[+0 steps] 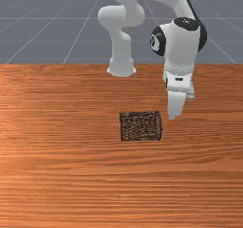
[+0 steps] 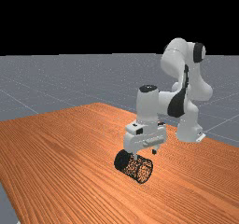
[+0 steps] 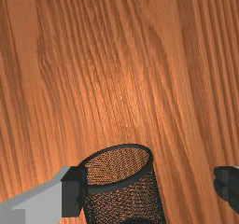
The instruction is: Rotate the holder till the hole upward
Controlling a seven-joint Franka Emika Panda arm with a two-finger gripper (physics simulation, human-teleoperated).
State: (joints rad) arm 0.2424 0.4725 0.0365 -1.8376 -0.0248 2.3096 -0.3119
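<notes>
Orange-brown wood makes up the bench (image 1: 71, 184). In the front view, a wide stretch of wood lies on the near side of the holder (image 1: 141, 126), so there is lots of room to move there. There is wide room toward the front view's left too. Past the holder, more wood runs to the bench's back edge. In the far view, one bench corner sits way at the back, and the holder is well apart from it.

The holder is black and made of mesh. It lies on its side, and its round hole points sideways, not up. In the front view, it is near the middle of the bench, and the gripper (image 2: 145, 155) is just beside its end on the front view's right. The gripper's fingers are spread wide and pinch nothing. In the wrist view, the holder's rim (image 3: 145, 174) is right by one finger (image 3: 72, 192) and well apart from the other. I can't tell if that close finger touches it.

I count one holder, one gripper with two fingers, and one white and grey arm (image 2: 147, 106). Farthest back, one arm base (image 1: 121, 69) stands by the bench's back edge.
</notes>
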